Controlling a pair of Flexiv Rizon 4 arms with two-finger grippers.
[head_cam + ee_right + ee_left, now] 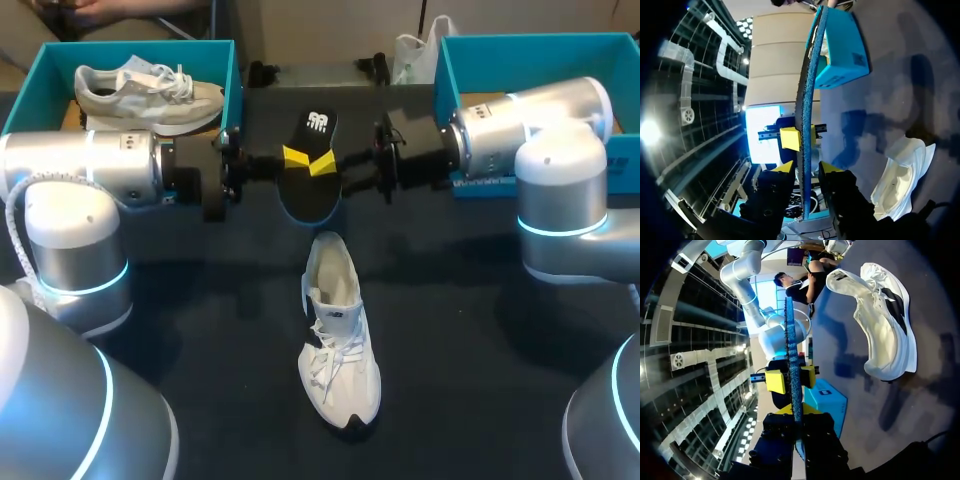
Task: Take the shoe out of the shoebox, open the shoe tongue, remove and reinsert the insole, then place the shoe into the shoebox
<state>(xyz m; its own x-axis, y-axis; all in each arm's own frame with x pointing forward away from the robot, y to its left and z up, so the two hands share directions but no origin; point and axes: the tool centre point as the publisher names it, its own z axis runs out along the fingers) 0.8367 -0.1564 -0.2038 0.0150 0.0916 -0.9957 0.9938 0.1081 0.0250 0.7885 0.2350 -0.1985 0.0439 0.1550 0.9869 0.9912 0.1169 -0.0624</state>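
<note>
A black insole (316, 128) with a white logo hangs in the air above the table's middle, between my two arms. My left gripper (296, 157) is shut on its edge; the left wrist view shows the insole (791, 340) edge-on, pinched by that gripper (796, 412). My right gripper (324, 163) meets it from the other side. In the right wrist view the insole (807, 90) runs between its fingers (807, 167) with a narrow gap at each side. The white shoe (338, 340) lies on the dark table nearer the front, toe toward me, its opening empty.
A teal shoebox (130, 48) at the back left holds another pale shoe (150, 88). A second teal box (520, 45) stands at the back right, behind my right arm. A white bag (415, 55) sits between the boxes.
</note>
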